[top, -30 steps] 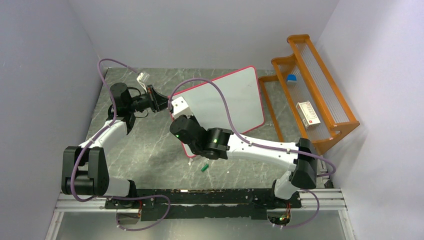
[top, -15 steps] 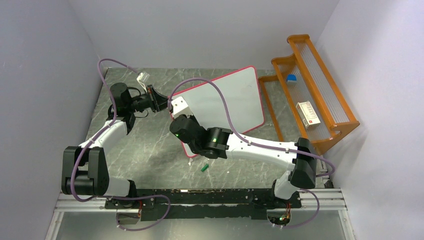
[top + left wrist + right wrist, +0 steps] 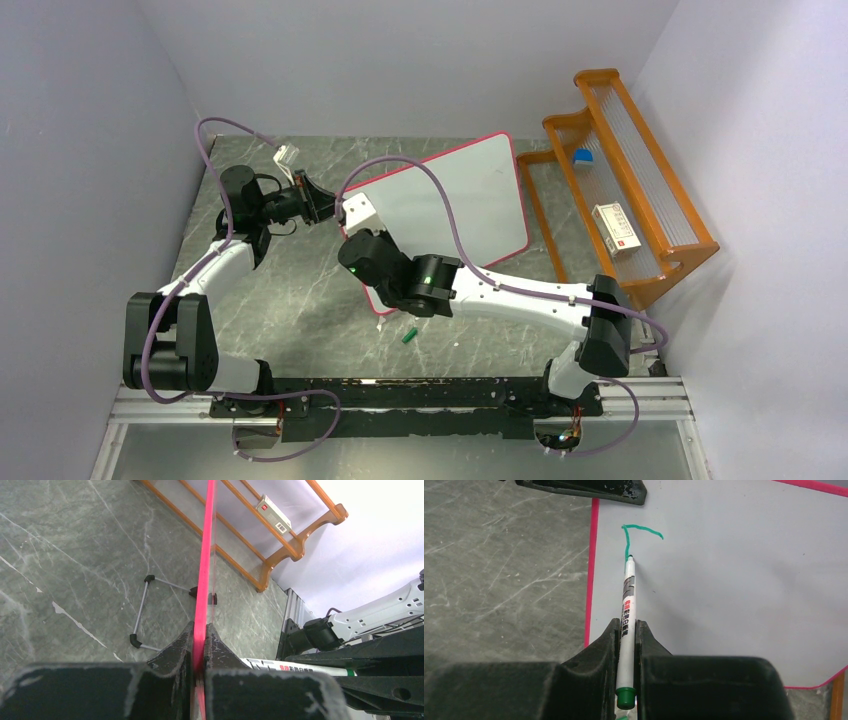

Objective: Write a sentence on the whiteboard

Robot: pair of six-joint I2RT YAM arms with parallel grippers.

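Tabletop (image 3: 300, 290) of grey marbled stone, boxed in by pale walls. Whiteboard (image 3: 470, 200) at its middle, toward the back, large and white with rounded corners and a thin pink-red frame; propped at a slant on a thin wire stand (image 3: 141, 607) with black feet, just left of an orange wooden rack (image 3: 640, 180) against the right wall. Left arm (image 3: 215, 265) reaching in from the left, its left gripper (image 3: 199, 640) clamped tight on the board's left edge, the pink frame pinched between both fingers. Right arm (image 3: 520, 295) stretched across from the right, its right gripper (image 3: 626, 630) low over the board's near left part, closed narrowly around a white marker (image 3: 628, 605) with a green rear end, tip touching the white surface. Sentence (image 3: 636, 532) barely begun: one green hooked stroke close to the left frame, with the marker tip at its lower end. On the rack, a small white box (image 3: 617, 227) and a smaller blue object (image 3: 583, 156). Small green piece (image 3: 409, 335) on the stone just in front of the board's near corner, apart from both grippers.
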